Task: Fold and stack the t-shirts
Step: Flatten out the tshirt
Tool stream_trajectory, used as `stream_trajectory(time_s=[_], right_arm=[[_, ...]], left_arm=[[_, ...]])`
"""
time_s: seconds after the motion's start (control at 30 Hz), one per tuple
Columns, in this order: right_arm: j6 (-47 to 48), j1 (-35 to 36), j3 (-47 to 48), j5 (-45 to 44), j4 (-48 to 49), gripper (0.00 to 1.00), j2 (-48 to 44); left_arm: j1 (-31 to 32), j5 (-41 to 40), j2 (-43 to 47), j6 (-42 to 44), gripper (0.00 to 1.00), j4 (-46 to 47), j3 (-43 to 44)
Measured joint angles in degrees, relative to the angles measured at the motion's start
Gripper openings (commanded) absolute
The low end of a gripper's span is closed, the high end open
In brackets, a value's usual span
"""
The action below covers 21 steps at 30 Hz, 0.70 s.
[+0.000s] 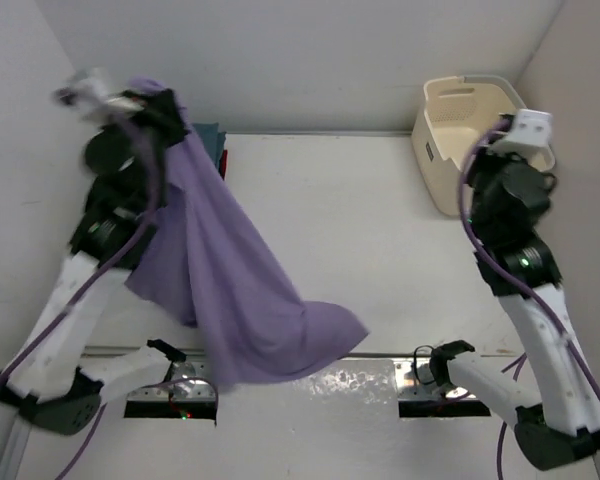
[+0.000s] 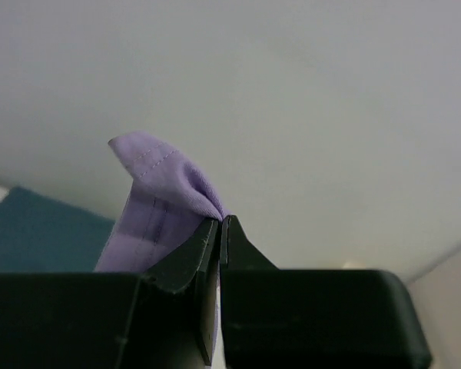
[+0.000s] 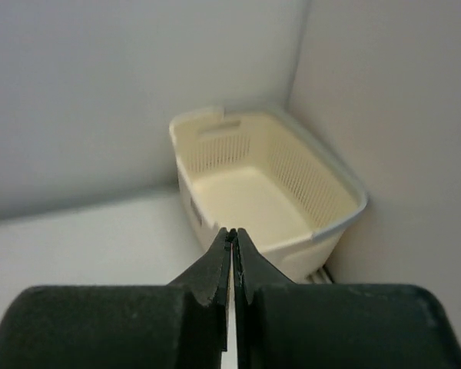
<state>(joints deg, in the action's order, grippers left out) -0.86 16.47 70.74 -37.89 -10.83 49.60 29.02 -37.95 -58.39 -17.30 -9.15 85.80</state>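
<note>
My left gripper point(image 2: 220, 219) is raised high at the back left and is shut on a hemmed edge of the lavender t-shirt point(image 1: 220, 270). The shirt hangs from it in a long drape, and its lower end swings in the air over the table's front edge. Behind the drape, at the back left, a dark teal t-shirt point(image 1: 208, 135) lies flat with a sliver of red cloth point(image 1: 225, 160) beside it. The teal one also shows in the left wrist view point(image 2: 38, 231). My right gripper point(image 3: 232, 231) is shut on nothing, held above the table and pointing at the basket.
A cream perforated laundry basket point(image 1: 432, 150) stands in the back right corner against the walls, and its inside point(image 3: 323, 184) holds nothing. White walls close in the table at the back and both sides. Both arm bases sit at the near edge.
</note>
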Motion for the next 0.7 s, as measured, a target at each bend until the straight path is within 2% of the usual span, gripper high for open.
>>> stream_trajectory(time_s=[0.13, 0.2, 0.3, 0.37, 0.47, 0.7], right_arm=[[-3.4, -0.7, -6.4, 1.2, -0.4, 0.00, 11.0], [-4.9, -1.8, -8.4, 3.5, -1.4, 0.00, 17.2], [-6.7, -3.0, -11.1, 8.5, -3.1, 0.00, 23.5], [-7.7, -3.2, -13.2, 11.8, -3.6, 0.00, 24.5], [-8.7, -3.2, -14.6, 14.3, -3.7, 0.00, 23.8], [-11.0, -3.2, -16.7, 16.2, -3.7, 0.02, 20.1]], left_arm=[[-5.9, 8.6, -17.1, -3.7, 0.00, 1.2, -3.4], [-7.1, 12.6, -28.9, -4.2, 0.00, 1.2, -3.1], [-8.0, 18.8, -46.8, -4.0, 0.00, -3.7, 1.6], [-8.1, 23.4, -56.3, -3.8, 0.00, -7.0, 6.9], [-7.9, 30.6, -64.2, -3.5, 0.00, -9.1, 13.6], [-2.8, 41.8, -69.6, -2.7, 0.00, -6.6, 27.5]])
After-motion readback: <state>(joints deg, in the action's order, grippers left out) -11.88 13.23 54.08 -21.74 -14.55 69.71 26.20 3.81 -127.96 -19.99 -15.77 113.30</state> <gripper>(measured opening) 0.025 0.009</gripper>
